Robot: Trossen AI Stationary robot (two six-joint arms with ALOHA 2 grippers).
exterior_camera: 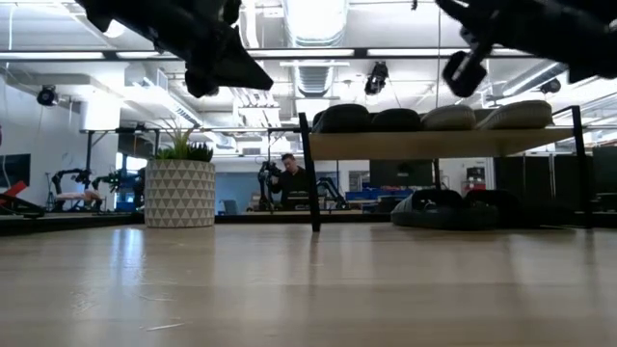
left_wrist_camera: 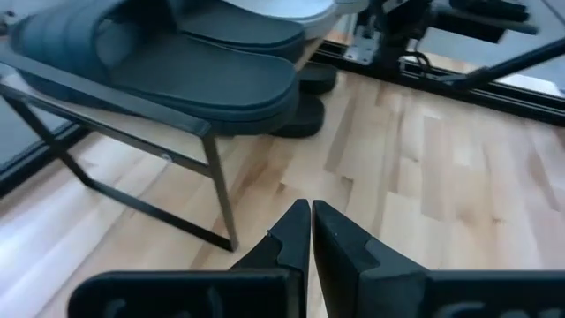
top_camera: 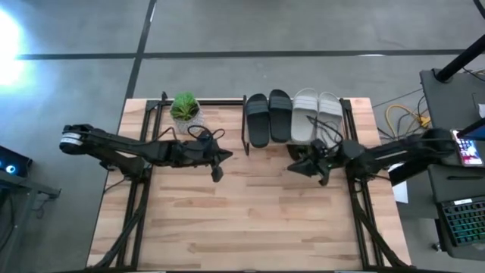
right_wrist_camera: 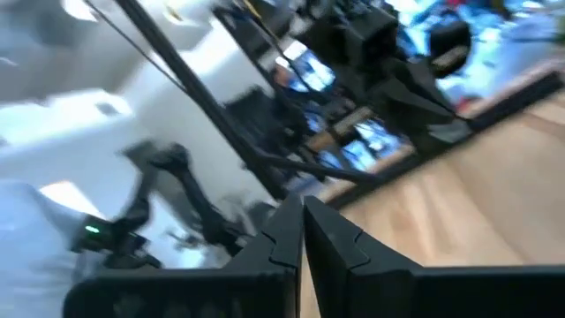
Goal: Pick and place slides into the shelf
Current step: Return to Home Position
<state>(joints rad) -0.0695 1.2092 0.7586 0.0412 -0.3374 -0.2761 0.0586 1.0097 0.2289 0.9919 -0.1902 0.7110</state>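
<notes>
The shelf (exterior_camera: 424, 145) stands at the table's far side. On its board rest a black pair of slides (top_camera: 269, 117) and a light grey pair (top_camera: 317, 114), soles down. Another black pair (exterior_camera: 453, 207) lies on the table under the board, also seen in the left wrist view (left_wrist_camera: 305, 102). My left gripper (top_camera: 217, 174) hangs shut above the table, left of the shelf and nearer the front; its shut fingers (left_wrist_camera: 311, 216) hold nothing. My right gripper (top_camera: 294, 168) hangs shut in front of the shelf's right half, its fingers (right_wrist_camera: 302, 212) also holding nothing.
A potted plant (top_camera: 186, 110) in a patterned white pot (exterior_camera: 178, 193) stands at the far edge, left of the shelf. Bare wooden tabletop (top_camera: 250, 220) spreads across the near half. A desk with a keyboard (top_camera: 462, 220) sits beyond the right edge.
</notes>
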